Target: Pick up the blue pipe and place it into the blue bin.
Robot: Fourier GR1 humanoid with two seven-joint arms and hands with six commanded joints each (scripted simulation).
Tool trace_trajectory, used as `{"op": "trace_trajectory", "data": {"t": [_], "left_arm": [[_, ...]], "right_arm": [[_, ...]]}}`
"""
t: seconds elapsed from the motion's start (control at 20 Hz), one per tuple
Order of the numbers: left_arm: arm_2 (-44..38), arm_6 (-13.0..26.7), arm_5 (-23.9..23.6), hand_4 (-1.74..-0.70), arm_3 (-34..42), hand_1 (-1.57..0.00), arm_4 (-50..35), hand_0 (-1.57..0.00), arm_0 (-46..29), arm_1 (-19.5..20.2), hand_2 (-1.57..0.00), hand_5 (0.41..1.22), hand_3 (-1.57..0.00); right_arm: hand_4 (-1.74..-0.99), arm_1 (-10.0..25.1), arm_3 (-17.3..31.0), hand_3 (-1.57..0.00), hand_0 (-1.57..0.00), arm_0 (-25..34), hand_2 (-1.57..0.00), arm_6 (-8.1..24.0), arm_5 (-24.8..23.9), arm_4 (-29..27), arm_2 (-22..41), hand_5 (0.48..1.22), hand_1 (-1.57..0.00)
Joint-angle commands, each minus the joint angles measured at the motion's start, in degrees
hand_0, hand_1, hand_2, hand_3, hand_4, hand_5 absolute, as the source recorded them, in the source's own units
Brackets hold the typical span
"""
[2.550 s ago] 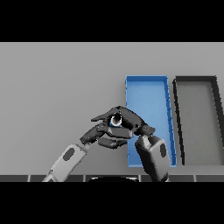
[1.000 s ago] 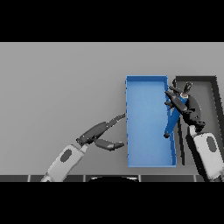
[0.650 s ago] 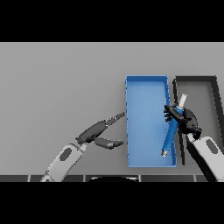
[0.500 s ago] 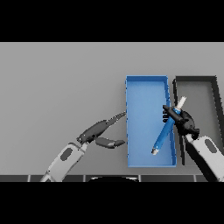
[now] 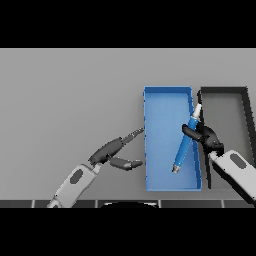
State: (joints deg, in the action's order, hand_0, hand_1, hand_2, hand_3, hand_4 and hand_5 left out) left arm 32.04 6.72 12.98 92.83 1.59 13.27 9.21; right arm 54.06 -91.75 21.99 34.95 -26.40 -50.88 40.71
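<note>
Over the right side of the blue bin (image 5: pixel 160 150), the right hand (image 5: pixel 206 139) grips the blue pipe (image 5: pixel 184 147), fingers curled round its upper part. Pipe is tilted, white tip up near the bin's right wall, lower end over the bin floor; touching or not, cannot tell. Dark bin (image 5: pixel 227 117) sits just right of the blue one. Left hand (image 5: pixel 114 151) hovers over the grey tabletop (image 5: pixel 70 100) left of the bin, fingers straight and spread, empty.
</note>
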Motion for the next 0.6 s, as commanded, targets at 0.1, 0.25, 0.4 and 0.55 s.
{"op": "trace_trajectory", "data": {"t": [0.1, 0.25, 0.4, 0.55], "left_arm": [[-0.1, -0.5, 0.4, -0.88, 0.0, 0.00, -0.1, 0.00, -0.1, 0.4, 0.00, 0.474, 0.00], [-0.2, 0.4, 0.1, -0.88, 0.1, 0.00, -0.3, 0.00, 0.5, -0.1, 0.00, 0.476, 0.00], [0.1, -0.4, 0.6, -0.89, 1.7, 0.00, -0.9, 0.00, -1.0, 0.8, 0.00, 0.479, 0.00], [0.2, 1.2, 0.0, -0.89, 1.3, 0.00, -0.5, 0.00, -0.4, 0.0, 0.00, 0.480, 0.00]], "right_arm": [[-1.153, -0.3, 0.6, -0.02, -0.24, -0.8, -0.05, -1.6, 0.4, 0.1, -0.2, 0.777, -0.12], [-1.154, -0.3, 0.2, -0.01, -0.12, -1.9, -0.03, -2.8, 1.7, -2.0, -1.6, 0.809, -0.06], [-1.152, -0.7, -0.1, 0.00, -0.21, -1.6, -0.02, -2.4, 0.9, -1.2, -0.8, 0.802, -0.10], [-1.152, -0.7, 0.2, 0.00, -0.21, -1.3, -0.02, -2.7, 1.5, -1.1, -0.9, 0.798, -0.10]]}}
